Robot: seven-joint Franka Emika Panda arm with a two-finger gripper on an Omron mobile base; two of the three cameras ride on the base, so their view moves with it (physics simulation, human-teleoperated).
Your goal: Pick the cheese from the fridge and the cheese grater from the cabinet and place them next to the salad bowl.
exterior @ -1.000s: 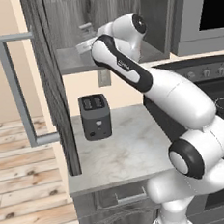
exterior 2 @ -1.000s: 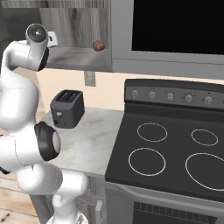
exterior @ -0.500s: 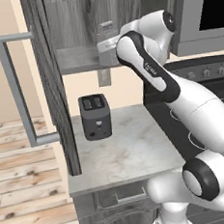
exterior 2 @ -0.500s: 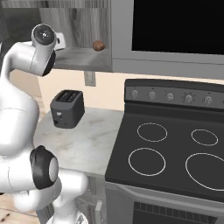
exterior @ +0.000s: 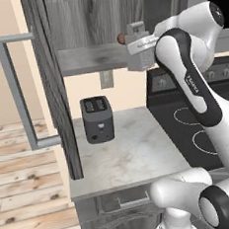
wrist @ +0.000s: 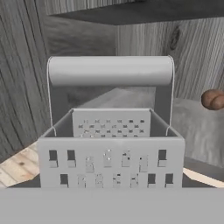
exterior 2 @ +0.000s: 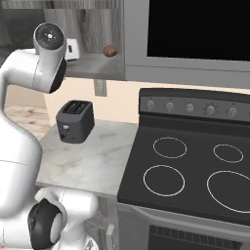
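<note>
1. Grater first: the cheese grater (wrist: 110, 144) stands upright right before the hand camera, its rolled top handle level, its perforated faces turned to the lens. In the left base view the cheese grater (exterior: 141, 59) shows at the front lip of the cabinet shelf (exterior: 89, 58), tucked against the robot's wrist.
2. The grater hangs just clear of that shelf; its base is in plain view below the shelf's edge.
3. The gripper (exterior: 140, 43) sits at the side of the grater's body. The jaws are pinching the grater.
4. Just behind the grater, deeper on the same shelf, lies a small brown round object (exterior 2: 110, 50), perhaps a nut or a potato.
5. To the grater's left, the cabinet door (exterior: 51, 83) stands swung wide open, its square silver bar handle (exterior: 16, 91) jutting outward.
6. Below the grater, the dark two-slot toaster (exterior: 97, 119) sits on the marble counter (exterior: 130, 154); the black stove (exterior 2: 195, 166) adjoins the counter beside it.
7. Step in hand, as I read it: fetching the grater from the cabinet.
8. Next move likely calls for keeping a firm hold, then a straight draw outward from the shelf, clear of the open door and the toaster below, keeping the grater upright before carrying it off toward the salad bowl.
</note>
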